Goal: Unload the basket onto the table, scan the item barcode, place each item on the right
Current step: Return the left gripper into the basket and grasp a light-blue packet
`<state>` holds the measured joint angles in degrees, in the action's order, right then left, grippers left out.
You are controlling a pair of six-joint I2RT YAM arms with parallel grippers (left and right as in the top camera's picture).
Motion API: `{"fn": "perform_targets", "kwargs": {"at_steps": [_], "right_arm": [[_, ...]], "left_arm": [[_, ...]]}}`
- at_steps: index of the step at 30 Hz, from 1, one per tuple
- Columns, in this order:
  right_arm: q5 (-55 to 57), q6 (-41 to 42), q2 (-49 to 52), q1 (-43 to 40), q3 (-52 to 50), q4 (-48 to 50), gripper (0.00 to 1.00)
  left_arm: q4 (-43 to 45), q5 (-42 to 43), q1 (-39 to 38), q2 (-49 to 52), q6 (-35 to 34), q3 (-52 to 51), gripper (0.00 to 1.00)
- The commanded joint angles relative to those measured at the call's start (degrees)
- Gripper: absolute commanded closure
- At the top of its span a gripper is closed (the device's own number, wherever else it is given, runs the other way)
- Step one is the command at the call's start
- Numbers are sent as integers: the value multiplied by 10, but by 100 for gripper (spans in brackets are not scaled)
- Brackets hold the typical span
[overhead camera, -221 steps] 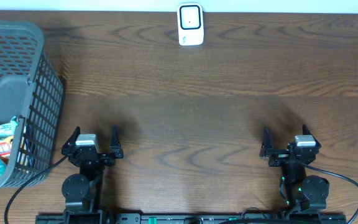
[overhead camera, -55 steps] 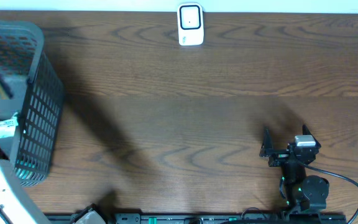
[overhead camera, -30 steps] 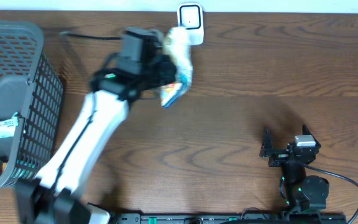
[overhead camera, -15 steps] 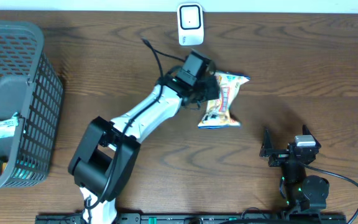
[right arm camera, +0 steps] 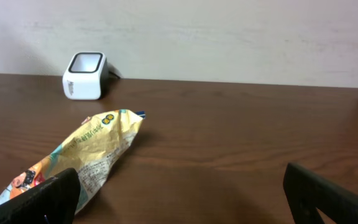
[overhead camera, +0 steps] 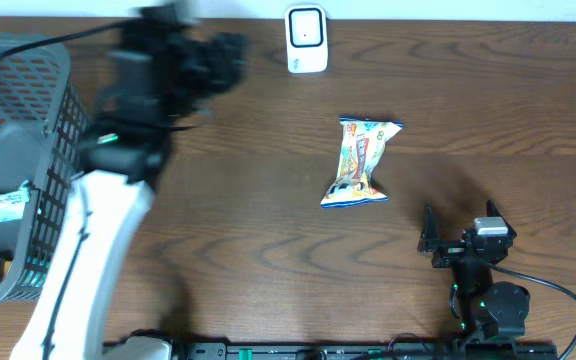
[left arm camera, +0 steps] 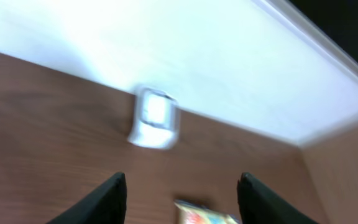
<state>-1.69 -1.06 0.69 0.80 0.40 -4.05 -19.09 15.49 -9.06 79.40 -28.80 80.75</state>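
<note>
Stretched far and left, blurred: left gripper (overhead camera: 218, 55), up between basket (overhead camera: 58, 130) and scanner (overhead camera: 306, 40). Folded at the near right edge: right gripper (overhead camera: 458, 228). Counting two arms, one scanner, one basket, one bag (overhead camera: 360, 162). Fingers apart on both grippers, gripping nothing. Bag flat mid-table, right of centre, touching neither.
</note>
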Motion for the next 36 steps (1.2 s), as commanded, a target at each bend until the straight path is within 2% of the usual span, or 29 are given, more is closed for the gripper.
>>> {"fn": "perform_targets", "kwargs": {"at_steps": [1, 2, 4, 5, 6, 7, 10, 13, 17, 21, 24, 29, 36], "right_arm": [[0, 3, -3, -4, -1, -2, 1], [0, 3, -3, -4, -1, -2, 1], [0, 3, -3, -4, -1, -2, 1], [0, 3, -3, -4, -1, -2, 1], [0, 3, -3, -4, -1, -2, 1], [0, 3, -3, -4, -1, -2, 1], [0, 3, -3, -4, -1, -2, 1], [0, 3, -3, -4, -1, -2, 1], [0, 3, -3, -4, -1, -2, 1], [0, 3, -3, -4, -1, -2, 1], [0, 3, -3, -4, -1, -2, 1], [0, 3, -3, -4, -1, -2, 1], [0, 3, -3, -4, -1, -2, 1]], "left_arm": [[-26, -73, 142, -43, 21, 2, 37], [-28, -72, 210, -53, 22, 2, 33], [-33, -72, 276, -56, 22, 2, 28], [-46, -73, 342, -52, 22, 2, 20], [-58, -77, 385, -47, 22, 2, 4], [-70, -80, 412, -42, 17, 2, 2], [-130, -108, 489, -17, -54, 2, 2], [-196, -152, 530, 23, -125, 1, 2], [-225, -180, 525, 101, -124, 1, 2], [-239, -285, 504, 185, -125, 1, 2], [-223, -334, 495, 237, -121, 1, 2], [-166, -345, 481, 302, -73, 1, 2], [-164, -344, 468, 373, -72, 1, 2]]}}
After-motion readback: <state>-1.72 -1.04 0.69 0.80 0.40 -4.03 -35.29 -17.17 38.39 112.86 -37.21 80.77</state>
